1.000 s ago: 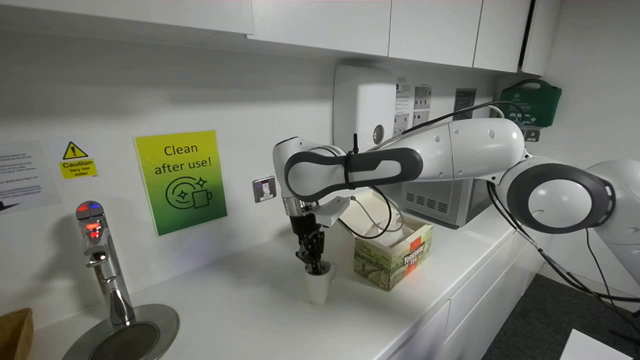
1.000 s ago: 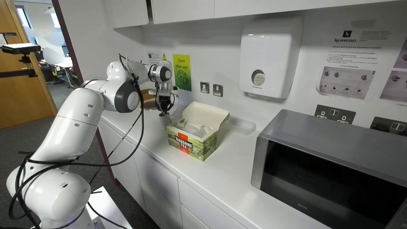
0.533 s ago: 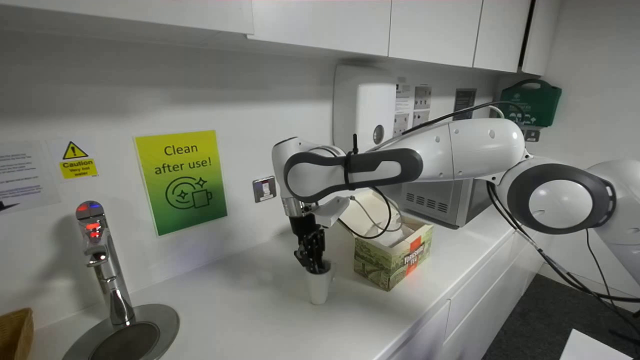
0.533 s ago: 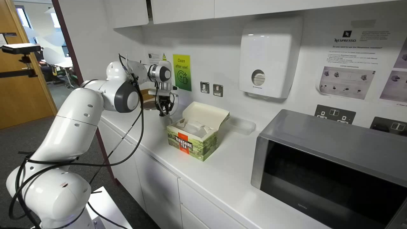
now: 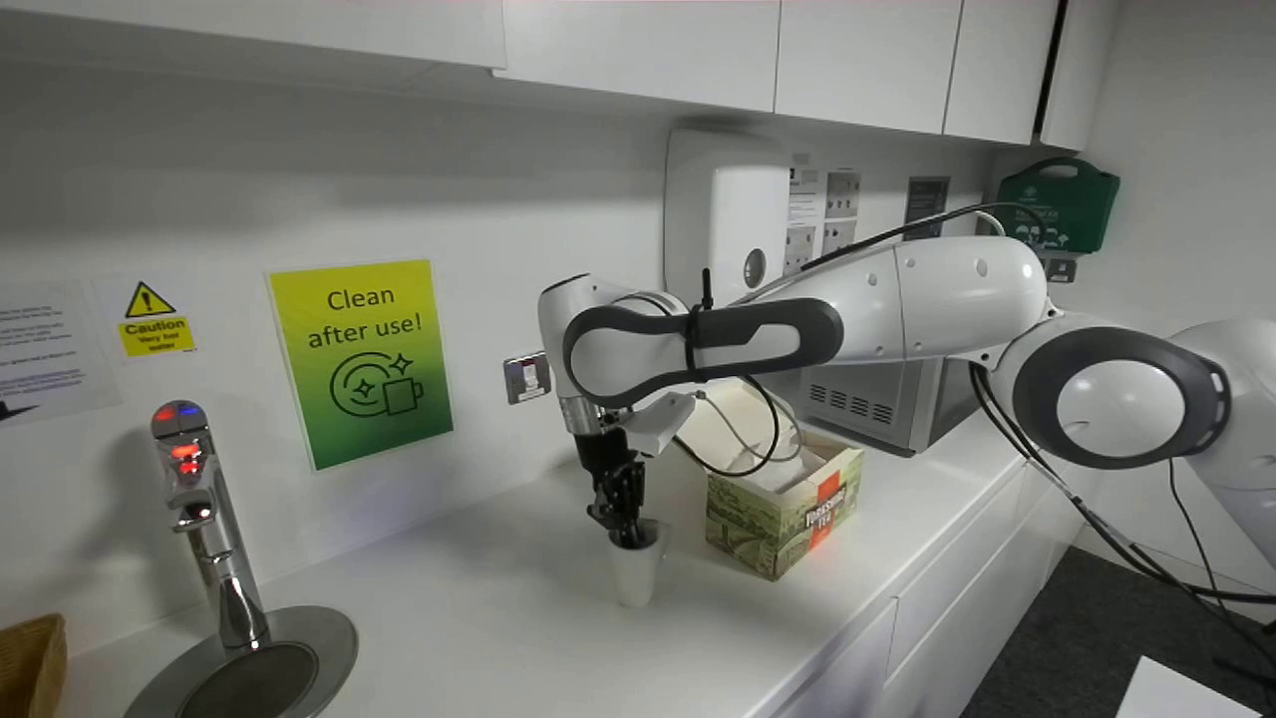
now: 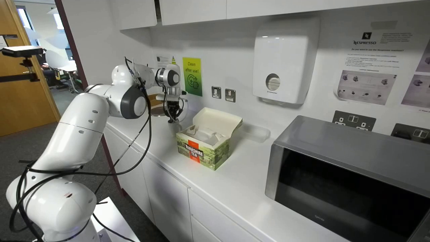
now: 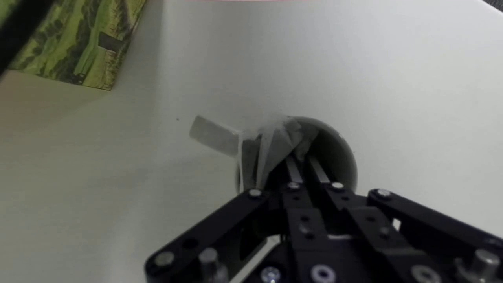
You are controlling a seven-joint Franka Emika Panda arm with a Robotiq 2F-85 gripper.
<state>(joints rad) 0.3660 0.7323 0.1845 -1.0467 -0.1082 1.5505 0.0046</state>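
The pincer (image 7: 302, 163) points downward, and its ends are inside the white cup (image 5: 634, 580), which stands upright on the desk (image 5: 478, 618). The two fingers (image 7: 294, 171) are near to each other, with a narrow gap between them, but the tips are hidden in the cup, so I cannot tell whether they pinch something. A thin whitish pouch (image 7: 273, 149) (it looks like paper) is in the cup, just beside the fingers, toward the handle (image 7: 214, 135).

Near the cup stands the Yorkshire Tea box (image 6: 205, 151) with its lid (image 6: 218, 121) raised; in an exterior view, its corner covers a part of the cup. A black cable (image 5: 733, 474) hangs in front of this lid. Behind the box lies a clear plastic tray (image 6: 254, 132), and farther along is the microwave (image 6: 342, 178). On the opposite side, well apart, are the tap (image 5: 214, 529) and a wicker basket (image 5: 32, 658).
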